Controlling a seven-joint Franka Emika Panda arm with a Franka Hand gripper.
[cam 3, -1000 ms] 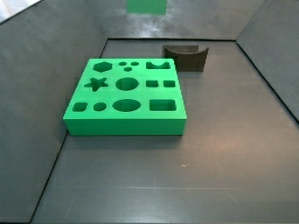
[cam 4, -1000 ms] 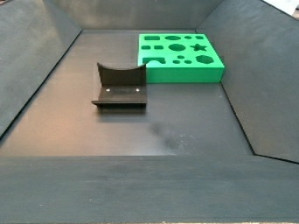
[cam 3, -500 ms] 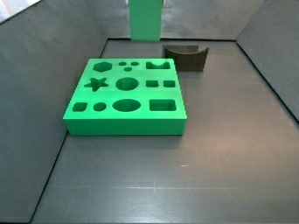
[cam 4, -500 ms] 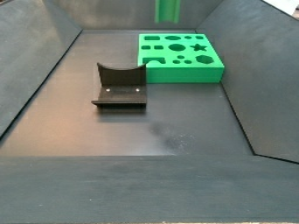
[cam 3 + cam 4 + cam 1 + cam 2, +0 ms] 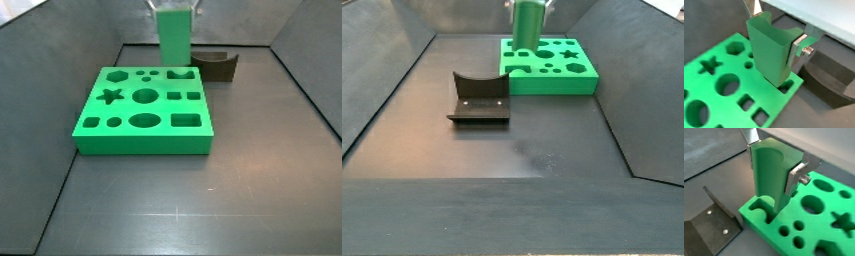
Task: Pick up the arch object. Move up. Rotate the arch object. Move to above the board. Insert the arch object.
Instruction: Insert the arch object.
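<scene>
Gripping the arch object (image 5: 769, 50) between my silver fingers (image 5: 799, 46), my hand (image 5: 774, 159) is closed on its upper part, one plate on each side. It hangs upright, tall and bright green, with a rounded channel down one face that shows in a wrist view (image 5: 772, 175). Its lower end hangs above the board (image 5: 724, 95), over a cutout near the board's edge; it has not entered the cutout. In a side view the arch object (image 5: 174, 38) stands over the far edge of the board (image 5: 140, 140), and my hand (image 5: 171, 8) is at the top of the picture. The board's star (image 5: 111, 97), hexagon, circles and squares lie uncovered nearer the camera. Just right of the arch object stands the dark fixture (image 5: 214, 64); in a side view it sits left of the board (image 5: 478, 98).
</scene>
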